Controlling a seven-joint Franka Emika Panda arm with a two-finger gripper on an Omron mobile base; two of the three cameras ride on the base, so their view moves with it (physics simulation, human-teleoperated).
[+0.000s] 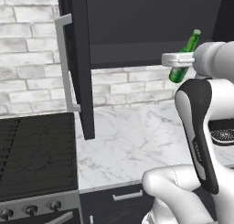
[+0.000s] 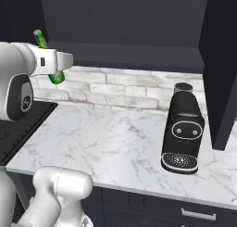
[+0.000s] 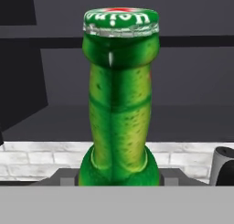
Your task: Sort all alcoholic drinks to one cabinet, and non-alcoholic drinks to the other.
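Observation:
My gripper [image 1: 179, 60] is shut on a slim green beer bottle [image 1: 191, 43], an alcoholic drink, held tilted in the air in front of the open dark wall cabinet [image 1: 151, 45]. In the right base view the bottle [image 2: 57, 77] pokes out above and below the gripper [image 2: 54, 63], left of the cabinet's shelf [image 2: 125, 52]. In the hand view the bottle [image 3: 119, 104] stands between the fingertips [image 3: 65, 180], its capped neck pointing up and tipped back toward the camera. The non-alcoholic drinks are out of view.
The cabinet's left door [image 1: 78, 63] hangs open with its silver bar handle [image 1: 64, 58]; the right door [image 2: 224, 68] is open too. A black coffee machine [image 2: 182, 129] stands on the marble counter [image 1: 128, 145]. A stove [image 1: 36, 154] lies to the left.

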